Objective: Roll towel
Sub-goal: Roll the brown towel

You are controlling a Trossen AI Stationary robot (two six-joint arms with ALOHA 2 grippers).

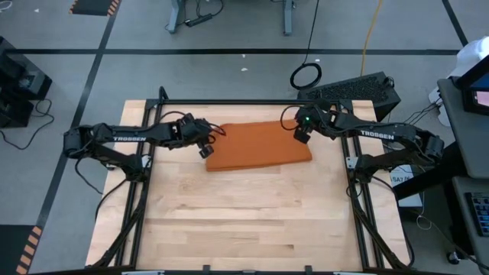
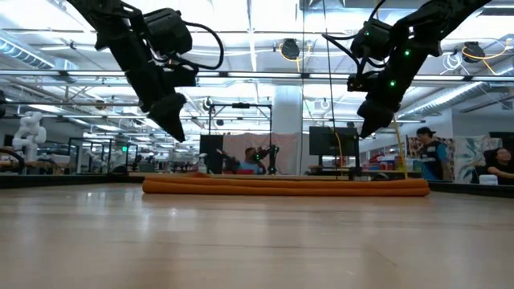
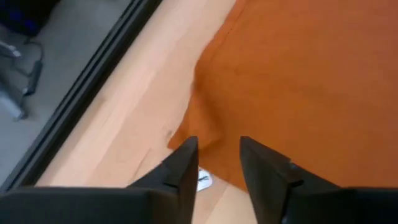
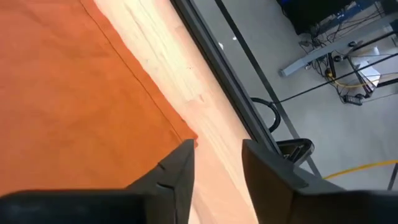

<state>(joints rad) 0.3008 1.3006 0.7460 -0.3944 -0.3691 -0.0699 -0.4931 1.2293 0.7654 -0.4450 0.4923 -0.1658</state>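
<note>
My claws hang spread over the flat towel.
Rust-orange soft cloth towel (image 1: 260,145), white tag (image 3: 204,180), lies at twelve o'clock on my pale wooden tabletop (image 1: 244,221); left claw (image 1: 205,150) and right claw (image 1: 301,137) hold nothing.

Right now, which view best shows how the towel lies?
High view: the whole towel lies flat, both grippers over its ends. The low view shows only its folded edge; wrist views show single corners.

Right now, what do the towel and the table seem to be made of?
The towel: soft woven cloth, matte burnt orange; it lies limp and folds at its edge, with a hemmed border. The table: light wood, seemingly joined planks, with visible grain and a smooth, slightly glossy finish. The exact fibre cannot be told.
</note>
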